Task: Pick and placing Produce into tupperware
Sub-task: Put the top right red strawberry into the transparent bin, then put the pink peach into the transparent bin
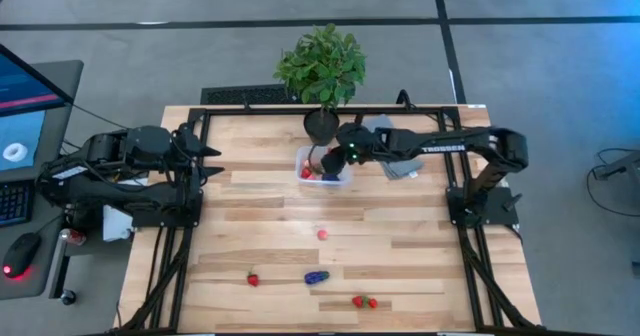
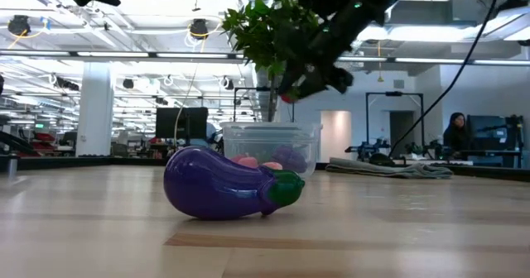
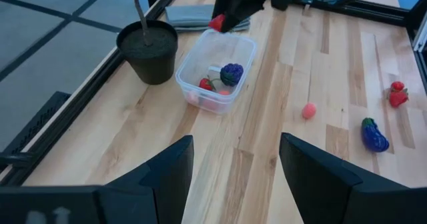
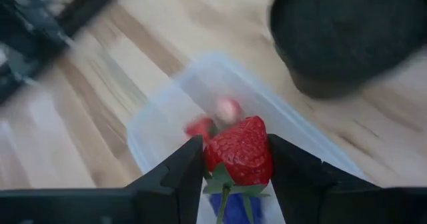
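Note:
My right gripper point(image 4: 236, 159) hangs over the tupperware point(image 4: 167, 121), shut on a red strawberry point(image 4: 240, 147). The tupperware point(image 1: 323, 167) is a clear tub beside the black plant pot point(image 1: 320, 124). It holds a purple grape bunch point(image 3: 231, 73), a strawberry point(image 3: 207, 84) and pinkish pieces. On the table lie a pink round piece point(image 1: 322, 234), a strawberry point(image 1: 253, 278), a purple eggplant point(image 1: 317, 276) and two more strawberries point(image 1: 365, 302). My left gripper point(image 3: 233, 177) waits open at the table's left edge. My right gripper pinches the strawberry's red body point(image 4: 230, 151) between its two fingers, one on each side. It comes from above, slanting down from the table's right. The green top point(image 4: 230, 181) faces back toward the wrist. The strawberry point(image 3: 217, 23) is lifted clear above the tub.
The leafy plant point(image 1: 322, 66) rises just beyond the tub. A folded grey cloth point(image 1: 395, 151) lies under the right arm. Black frame rails point(image 1: 185, 226) run along the table's left and right sides. A person point(image 2: 455, 133) sits in the room behind.

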